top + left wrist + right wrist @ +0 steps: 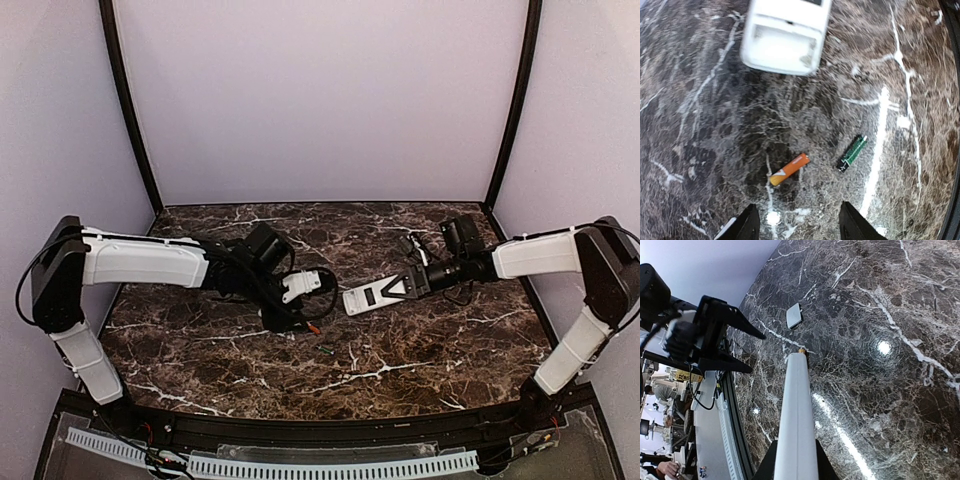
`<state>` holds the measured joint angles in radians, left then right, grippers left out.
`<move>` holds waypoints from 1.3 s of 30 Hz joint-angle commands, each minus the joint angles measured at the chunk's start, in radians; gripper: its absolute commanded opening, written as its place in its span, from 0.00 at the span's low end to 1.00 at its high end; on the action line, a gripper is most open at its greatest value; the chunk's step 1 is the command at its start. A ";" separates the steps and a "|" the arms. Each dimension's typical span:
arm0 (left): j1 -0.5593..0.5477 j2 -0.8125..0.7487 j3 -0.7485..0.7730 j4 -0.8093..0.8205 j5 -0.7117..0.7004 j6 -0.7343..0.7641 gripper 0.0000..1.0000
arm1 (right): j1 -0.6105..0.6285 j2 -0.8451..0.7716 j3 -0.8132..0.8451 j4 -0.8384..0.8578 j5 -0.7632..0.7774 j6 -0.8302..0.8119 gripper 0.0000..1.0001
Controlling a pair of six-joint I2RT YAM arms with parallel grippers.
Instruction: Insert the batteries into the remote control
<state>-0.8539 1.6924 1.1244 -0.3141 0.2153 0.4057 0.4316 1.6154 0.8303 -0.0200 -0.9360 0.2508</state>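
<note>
The white remote control (372, 295) lies back up, its dark recess showing, with one end gripped by my right gripper (412, 284). In the right wrist view the remote (796, 410) runs away from the shut gripper (794, 461). Its free end (785, 37) shows at the top of the left wrist view. The orange battery (789, 169) and the green-dark battery (852, 152) lie on the marble, apart from each other. They also show in the top view, the orange battery (314, 327) and the green one (327, 349). My left gripper (800, 227) is open and empty, just short of the orange battery.
A small flat white-grey piece (794, 316) lies on the marble table (420, 350) beyond the remote's tip. My left arm (150, 262) reaches in from the left. Pale walls enclose the table at the back and sides, and a black rail (300, 432) runs along the front.
</note>
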 commanded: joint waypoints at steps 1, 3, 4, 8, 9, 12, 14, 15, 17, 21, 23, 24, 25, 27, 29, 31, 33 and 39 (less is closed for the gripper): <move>-0.026 0.060 0.059 -0.170 0.010 0.242 0.52 | -0.018 -0.069 -0.050 0.062 0.046 -0.015 0.00; -0.036 0.074 0.073 -0.173 0.007 0.290 0.49 | -0.024 -0.080 -0.063 0.065 0.054 -0.012 0.00; -0.040 0.080 0.079 -0.173 0.007 0.301 0.47 | -0.025 -0.084 -0.068 0.068 0.059 -0.010 0.00; -0.056 0.126 0.131 -0.201 -0.028 0.369 0.46 | -0.036 -0.101 -0.086 0.077 0.074 0.001 0.00; -0.057 0.144 0.151 -0.221 -0.047 0.398 0.45 | -0.037 -0.105 -0.091 0.081 0.074 0.004 0.00; -0.058 0.179 0.197 -0.261 -0.078 0.463 0.44 | -0.048 -0.120 -0.108 0.098 0.074 0.015 0.00; -0.059 0.203 0.231 -0.289 -0.087 0.493 0.43 | -0.059 -0.125 -0.118 0.106 0.069 0.023 0.00; -0.059 0.217 0.254 -0.295 -0.088 0.502 0.43 | -0.064 -0.128 -0.124 0.110 0.067 0.028 0.00; -0.062 0.233 0.281 -0.306 -0.091 0.538 0.42 | -0.074 -0.133 -0.140 0.130 0.059 0.040 0.00; -0.064 0.272 0.342 -0.343 -0.112 0.611 0.36 | -0.090 -0.145 -0.156 0.140 0.049 0.045 0.00; -0.065 0.300 0.385 -0.381 -0.105 0.635 0.34 | -0.097 -0.150 -0.164 0.143 0.044 0.045 0.00; -0.067 0.316 0.409 -0.401 -0.098 0.645 0.33 | -0.102 -0.152 -0.167 0.144 0.043 0.045 0.00; -0.067 0.323 0.418 -0.406 -0.097 0.648 0.32 | -0.105 -0.154 -0.171 0.147 0.041 0.046 0.00; -0.072 0.341 0.437 -0.414 -0.103 0.656 0.30 | -0.109 -0.157 -0.176 0.148 0.038 0.047 0.00; -0.079 0.355 0.447 -0.422 -0.118 0.668 0.28 | -0.114 -0.162 -0.180 0.150 0.035 0.049 0.00; -0.083 0.373 0.460 -0.442 -0.118 0.676 0.27 | -0.116 -0.164 -0.183 0.150 0.031 0.049 0.00; -0.083 0.383 0.479 -0.460 -0.108 0.680 0.27 | -0.120 -0.163 -0.183 0.150 0.028 0.048 0.00; -0.085 0.399 0.494 -0.467 -0.101 0.697 0.25 | -0.126 -0.157 -0.184 0.153 0.022 0.050 0.00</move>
<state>-0.9344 2.0869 1.5890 -0.7258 0.1040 1.0744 0.3157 1.4750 0.6556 0.0933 -0.8925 0.2935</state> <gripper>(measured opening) 0.257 0.152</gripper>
